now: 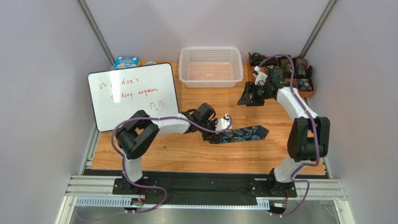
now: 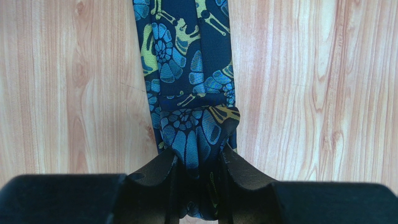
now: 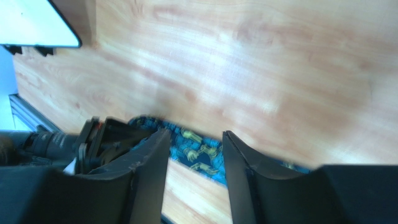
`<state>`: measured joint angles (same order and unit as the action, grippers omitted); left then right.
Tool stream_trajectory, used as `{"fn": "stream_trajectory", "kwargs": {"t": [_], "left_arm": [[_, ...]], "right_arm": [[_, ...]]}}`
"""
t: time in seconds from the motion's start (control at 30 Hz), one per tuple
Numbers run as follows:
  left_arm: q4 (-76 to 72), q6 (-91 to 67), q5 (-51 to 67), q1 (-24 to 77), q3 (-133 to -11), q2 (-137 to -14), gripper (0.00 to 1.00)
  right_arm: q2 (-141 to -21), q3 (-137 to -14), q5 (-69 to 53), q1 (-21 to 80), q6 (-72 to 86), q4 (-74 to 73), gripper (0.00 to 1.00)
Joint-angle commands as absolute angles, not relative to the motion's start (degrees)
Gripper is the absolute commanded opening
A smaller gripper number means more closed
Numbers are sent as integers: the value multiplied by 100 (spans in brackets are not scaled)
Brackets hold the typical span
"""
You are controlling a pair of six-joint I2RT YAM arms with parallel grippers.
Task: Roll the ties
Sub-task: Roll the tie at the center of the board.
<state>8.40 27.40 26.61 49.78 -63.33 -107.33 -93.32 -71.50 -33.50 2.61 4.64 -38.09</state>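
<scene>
A black tie (image 1: 243, 134) with teal and yellowish paisley lies across the middle of the wooden table, pointed end to the right. Its left end is folded into a small roll (image 2: 196, 133). My left gripper (image 2: 200, 157) is shut on that roll, a finger on each side, low on the table (image 1: 213, 135). My right gripper (image 1: 245, 97) hangs above the table near the basket, apart from the tie. In the right wrist view its jaws (image 3: 194, 140) stand open and empty, with the tie (image 3: 198, 150) seen far below between them.
A white plastic basket (image 1: 211, 80) stands at the back centre. A whiteboard (image 1: 133, 95) with red writing leans at the left. A wooden tray (image 1: 306, 91) at the back right holds dark fabric bundles. A blue packet (image 1: 126, 60) lies behind the whiteboard.
</scene>
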Motion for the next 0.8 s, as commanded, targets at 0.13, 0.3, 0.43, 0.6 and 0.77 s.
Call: {"fn": "stream_trajectory", "kwargs": {"t": [0.13,0.3,0.43,0.6,0.77], "left_arm": [[1336,2751,2777,4887,-6223,-10723,9],[1195,2611,2821,4773,-6196,-10758,9],[1116,2496,2926,4755,-6161,-10784,9],[1099,2443,2944,4755,-6135,-10740,9],[1037,2338,2962,4746,-6091,-10723,9]], "right_arm": [[-10847,-7737,-5450,-369,374,-4968,84],[-10021,-6322,-5913,-167,1544,-3659,81],[-9624,-5328,-5810,263,2302,-2454,69],[-9966,-5010,-5739,764,2461,-1944,56],[-10344,-5019,-5730,1027,2689,-1328,53]]}}
